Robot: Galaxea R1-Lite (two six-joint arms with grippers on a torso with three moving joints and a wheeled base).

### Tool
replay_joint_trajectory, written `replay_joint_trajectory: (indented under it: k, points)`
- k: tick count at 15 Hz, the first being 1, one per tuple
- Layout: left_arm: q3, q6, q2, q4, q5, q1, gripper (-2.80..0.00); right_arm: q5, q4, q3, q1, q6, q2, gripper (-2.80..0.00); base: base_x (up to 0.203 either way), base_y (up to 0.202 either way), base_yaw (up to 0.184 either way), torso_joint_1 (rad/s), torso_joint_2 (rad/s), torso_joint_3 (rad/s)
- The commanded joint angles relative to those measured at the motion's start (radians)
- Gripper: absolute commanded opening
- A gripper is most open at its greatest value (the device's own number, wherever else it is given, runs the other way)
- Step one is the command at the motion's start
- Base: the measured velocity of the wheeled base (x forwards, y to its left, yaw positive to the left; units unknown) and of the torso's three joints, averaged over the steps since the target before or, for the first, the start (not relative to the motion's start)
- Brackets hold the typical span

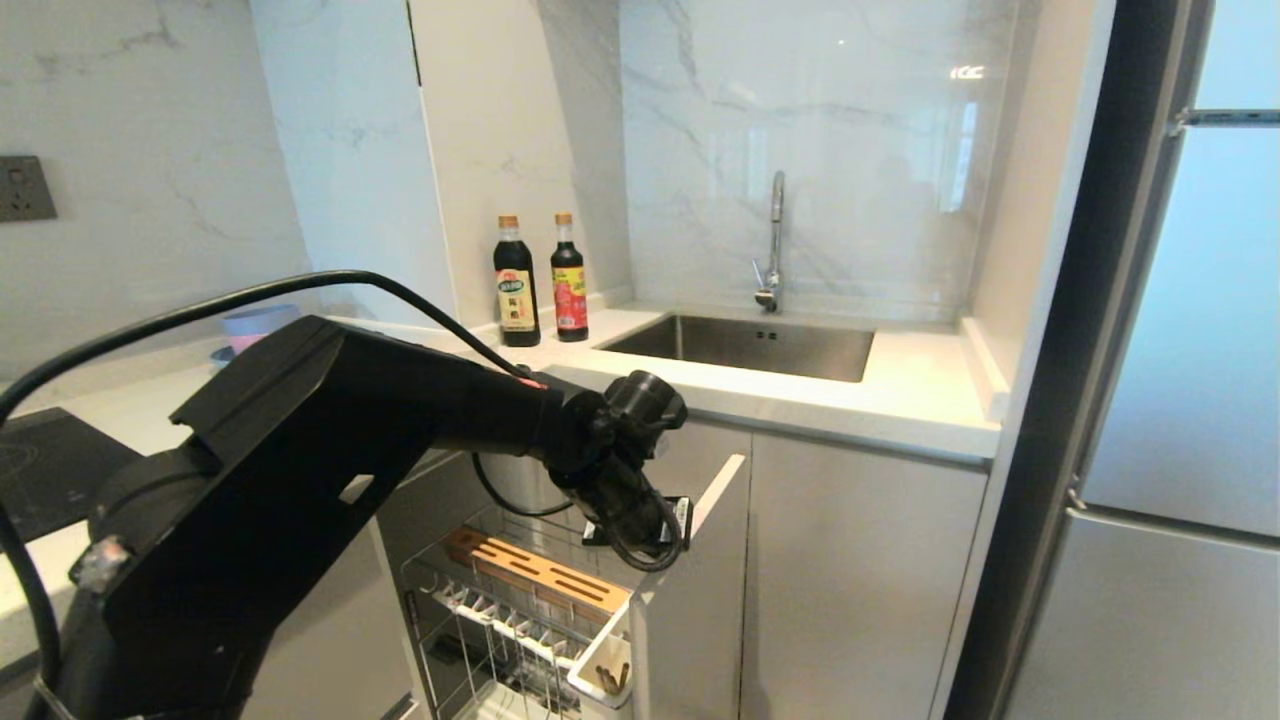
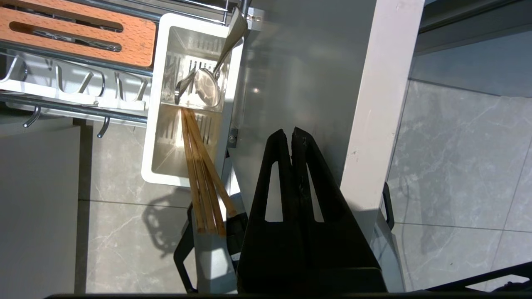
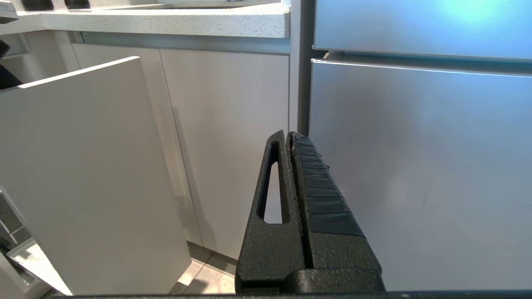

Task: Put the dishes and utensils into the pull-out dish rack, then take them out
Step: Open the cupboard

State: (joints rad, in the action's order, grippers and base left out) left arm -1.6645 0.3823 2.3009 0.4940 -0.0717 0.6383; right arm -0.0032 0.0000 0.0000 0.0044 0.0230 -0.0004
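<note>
The pull-out dish rack (image 1: 520,600), a chrome wire basket behind a pale grey front panel (image 2: 374,104), stands drawn out from the cabinet beneath the counter, so that its compartments lie open from above; its slotted wooden strip (image 2: 75,29) and row of white prongs (image 2: 75,87) show no bowl or plate in them. The white plastic utensil caddy (image 2: 156,124) sits at the front end of the basket, against the panel, presumably so that long, thin things can stand in it rather than slip through the wires. The pair of light wooden chopsticks (image 2: 203,174) stands there, its long axis slanting up out of the caddy, free ends toward the wrist camera; the slim silver metal spoon (image 2: 208,85) lies in the neighbouring compartment, bowl down, handle leaning up against the rim. The black left gripper (image 2: 292,133) hangs over the panel's top edge beside the caddy, fingers pressed together on nothing; the right gripper (image 3: 289,137) is parked facing the cabinet doors and refrigerator, likewise closed and empty.
</note>
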Motion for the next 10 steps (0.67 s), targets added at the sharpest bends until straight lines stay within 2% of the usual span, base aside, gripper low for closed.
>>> replay_joint_trajectory:
  k: [1, 6, 10]
  points:
    - [0.001, 0.002, -0.001, 0.003, -0.003, 0.003, -2.8, 0.0, -0.001, 0.002, 0.0, 0.0, 0.0, -2.8, 0.0, 0.0, 0.0, 0.0, 0.0, 0.0]
    - [0.0, -0.002, -0.019, 0.003, 0.017, -0.011, -2.8, 0.0, -0.001, 0.002, 0.001, 0.0, 0.0, -2.8, 0.0, 0.0, 0.0, 0.0, 0.0, 0.0]
    - [-0.001, -0.008, -0.065, 0.002, 0.107, -0.038, -2.8, 0.0, 0.0, 0.002, 0.0, 0.0, 0.0, -2.8, 0.0, 0.0, 0.0, 0.0, 0.0, 0.0]
